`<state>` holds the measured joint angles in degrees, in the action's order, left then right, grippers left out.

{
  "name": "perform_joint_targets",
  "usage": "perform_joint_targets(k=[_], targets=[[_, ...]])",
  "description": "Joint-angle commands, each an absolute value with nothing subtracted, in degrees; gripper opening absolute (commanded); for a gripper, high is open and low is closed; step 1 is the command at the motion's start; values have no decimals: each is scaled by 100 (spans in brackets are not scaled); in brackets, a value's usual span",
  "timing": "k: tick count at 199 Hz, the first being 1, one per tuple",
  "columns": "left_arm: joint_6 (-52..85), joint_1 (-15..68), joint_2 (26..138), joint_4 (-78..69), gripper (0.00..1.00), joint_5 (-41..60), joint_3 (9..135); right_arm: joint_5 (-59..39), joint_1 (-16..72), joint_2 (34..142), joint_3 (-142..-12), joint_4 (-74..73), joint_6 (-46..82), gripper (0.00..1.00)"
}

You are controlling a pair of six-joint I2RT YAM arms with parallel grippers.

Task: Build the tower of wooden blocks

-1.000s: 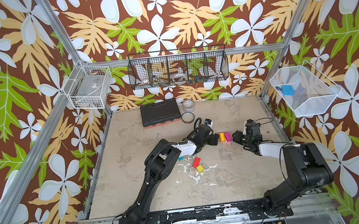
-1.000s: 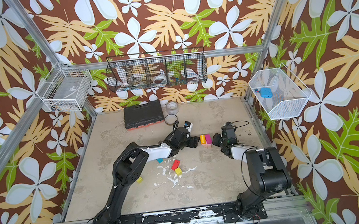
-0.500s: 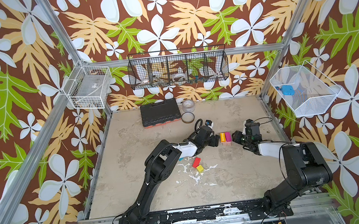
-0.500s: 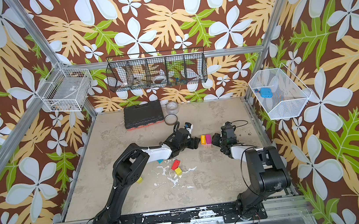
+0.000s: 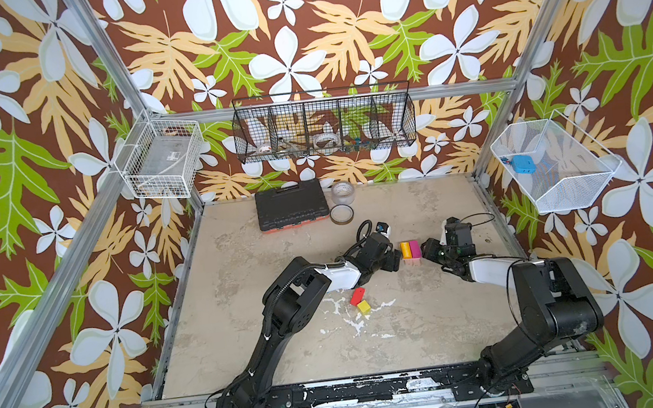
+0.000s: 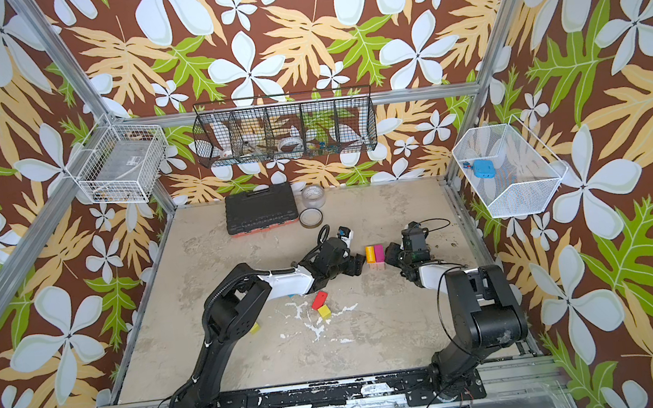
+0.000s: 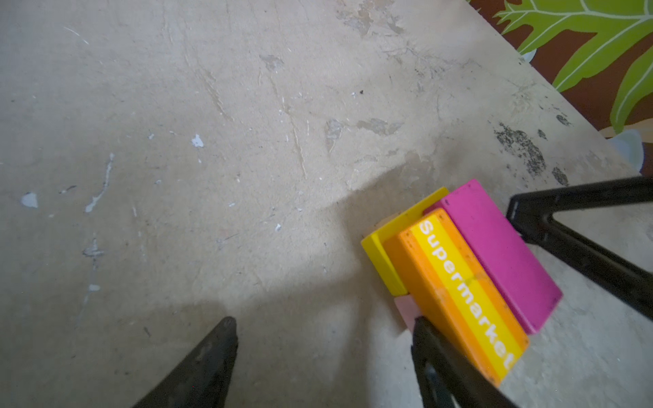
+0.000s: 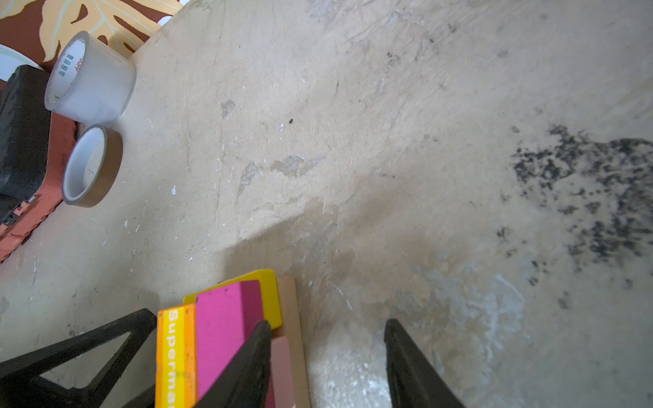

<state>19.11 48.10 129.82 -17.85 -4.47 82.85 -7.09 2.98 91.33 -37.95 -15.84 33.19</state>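
Nearest, a red block (image 5: pixel 357 295) and a yellow cube (image 5: pixel 363 306) are seen lying loose on the worktop (image 5: pixel 435 326), just beside each other. A further yellow block (image 6: pixel 253 327) is largely hidden under the left arm (image 6: pixel 228 308).

Behind them, the wood block tower (image 5: pixel 410 252) is found mid-worktop between the two hands. Its pink base (image 7: pixel 406 311) is mostly covered by a yellow plank (image 7: pixel 381 254), on which an orange block (image 7: pixel 459 300) lettered "Supermarket" and a magenta block (image 7: pixel 494 254) are laid side by side.

The left hand (image 7: pixel 323 321) is held open with nothing between its jaws. One fingertip (image 7: pixel 427 346) is set at the tower's corner, though contact cannot be made out. The right hand (image 8: pixel 327 323) is likewise spread and empty, with the tower outside its jaws. Part of the magenta block is masked by one finger (image 8: pixel 247 364), and the stack's lower end is cut off by the frame there.

Farther back, a brown tape ring (image 5: pixel 342 214), a clear tape roll (image 5: pixel 342 194) and a black tool case (image 5: pixel 291 208) are placed near the rear wall. The contents of the black wire basket (image 5: pixel 324 121) above cannot be distinguished.
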Motion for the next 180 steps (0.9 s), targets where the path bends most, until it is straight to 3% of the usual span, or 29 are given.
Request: perform_joint_targets(k=[1,180], targets=[[1906,4831,12920,-1837,79,-501,8306,-721,299,9149,-3832,-1564,3340,52],[1655,4817,12957,-1556,81,-937,8604,-714,337,9233,-3937,-1528,3305,52]])
